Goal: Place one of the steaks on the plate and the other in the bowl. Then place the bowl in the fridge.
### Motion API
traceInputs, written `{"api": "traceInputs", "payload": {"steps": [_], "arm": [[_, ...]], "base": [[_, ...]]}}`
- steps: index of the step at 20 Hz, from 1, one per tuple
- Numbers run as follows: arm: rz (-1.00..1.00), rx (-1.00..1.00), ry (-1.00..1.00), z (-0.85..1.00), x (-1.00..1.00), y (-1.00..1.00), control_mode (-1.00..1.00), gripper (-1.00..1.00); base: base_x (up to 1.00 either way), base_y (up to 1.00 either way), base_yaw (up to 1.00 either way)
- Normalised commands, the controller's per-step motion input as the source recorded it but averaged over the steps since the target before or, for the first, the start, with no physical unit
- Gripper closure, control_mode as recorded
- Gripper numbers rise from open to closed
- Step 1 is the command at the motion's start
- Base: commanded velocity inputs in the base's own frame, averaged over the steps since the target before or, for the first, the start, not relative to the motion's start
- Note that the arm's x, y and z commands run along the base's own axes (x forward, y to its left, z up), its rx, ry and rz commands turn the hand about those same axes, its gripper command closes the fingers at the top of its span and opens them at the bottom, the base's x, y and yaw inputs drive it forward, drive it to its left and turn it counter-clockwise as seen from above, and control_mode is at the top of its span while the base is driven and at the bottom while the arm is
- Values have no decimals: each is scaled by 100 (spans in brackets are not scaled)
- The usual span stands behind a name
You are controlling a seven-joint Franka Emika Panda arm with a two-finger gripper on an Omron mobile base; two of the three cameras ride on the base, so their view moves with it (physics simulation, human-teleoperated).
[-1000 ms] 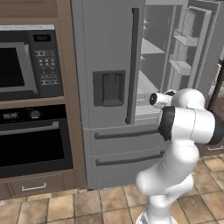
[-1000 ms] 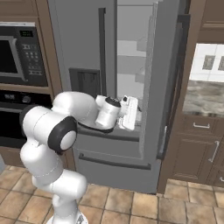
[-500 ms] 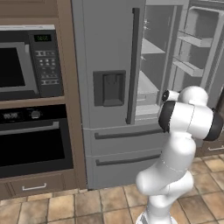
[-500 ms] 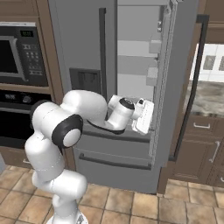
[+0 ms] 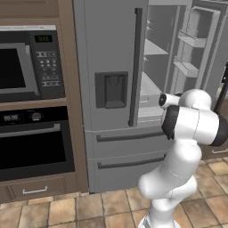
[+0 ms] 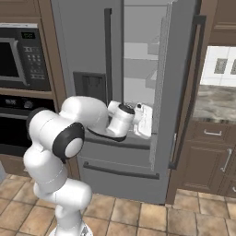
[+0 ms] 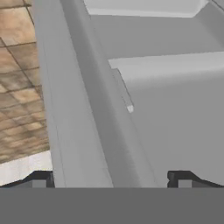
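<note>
While the fridge [image 5: 111, 89] stands with its right door swung wide, the arm waits at the opening with nothing in its claw [image 7: 109, 183].

The claw's fingertips [image 7: 39, 180] sit far apart at the foot of the hand view, straddling the inner edge of the open door [image 6: 184, 83] with a pale shelf [image 7: 175, 65] beyond; nothing lies between them. From the right base camera the hand hangs at the level of the lowest shelf, just above the drawers [image 5: 129, 151]. The door was probably pushed aside so the bowl can go in later (bowl and steaks are somewhere outside these frames). To the left, the microwave [image 5: 22, 62] and built-in oven [image 5: 35, 147] are shut.
</note>
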Motion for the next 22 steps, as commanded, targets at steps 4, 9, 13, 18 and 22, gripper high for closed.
{"api": "traceInputs", "payload": {"steps": [4,9,13,18,22], "arm": [[8,-12,77,34,1,-16,-100,-100],[0,-9,62,35,0,0,-100,-100],[0,-8,43,19,-17,4,-100,-100],[-9,-1,-4,1,-81,25,-100,-100],[-5,0,-33,0,-80,21,-100,-100]], "base": [[0,0,0],[0,0,0],[0,0,0],[0,0,0],[0,0,0]]}}
